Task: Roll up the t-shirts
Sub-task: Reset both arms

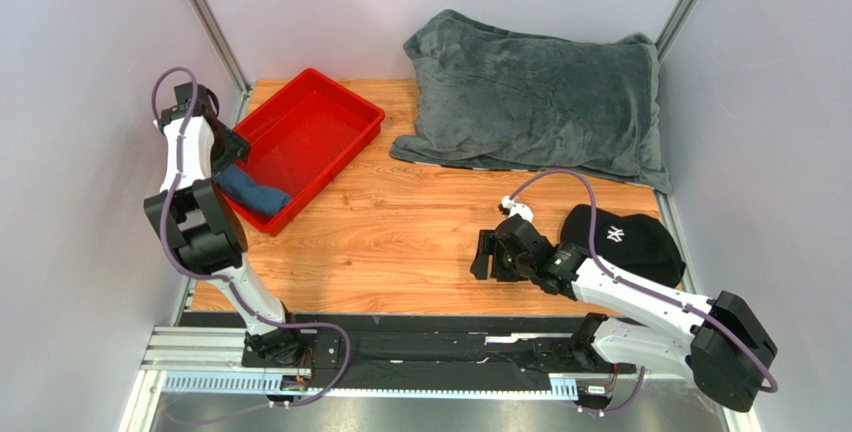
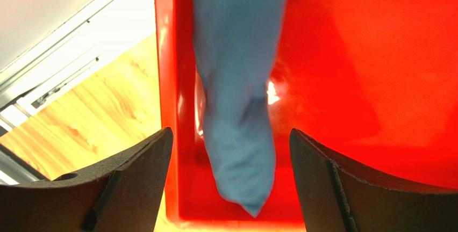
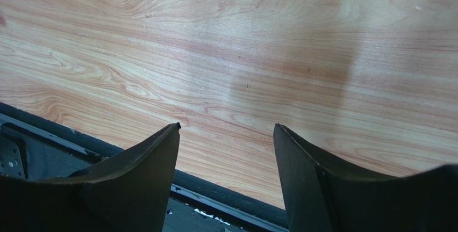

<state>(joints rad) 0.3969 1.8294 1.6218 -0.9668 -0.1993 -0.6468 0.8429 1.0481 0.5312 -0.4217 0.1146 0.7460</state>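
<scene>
1. Since the left gripper (image 2: 231, 131) is seen with its jaws spread wide above the near corner of the red tray (image 2: 376, 81), with nothing clamped between them, the rolled blue t-shirt (image 2: 232, 55) is judged to be resting free inside the tray, laid along its left wall.
2. If the gripper is lifted while a fingertip brushes the cloth, a fold could be snagged and the roll pulled loose; soft cotton is expected to spring open easily.
3. One end of the roll tapers to a loose point by the tray's near wall, so unrolling could be started there by the slightest drag.
4. Should the gripper be swung sideways while low, the tray's wall could be struck and the tray shoved.
5. The right gripper (image 3: 227, 126) is held open and empty over the bare table (image 3: 269, 38), well to the right of the tray, so little risk is posed by it.
6. No further t-shirt is seen; a black cap (image 1: 625, 242) and a grey blanket (image 1: 535, 102), both to the right of the tray, could be mistaken for one.
</scene>
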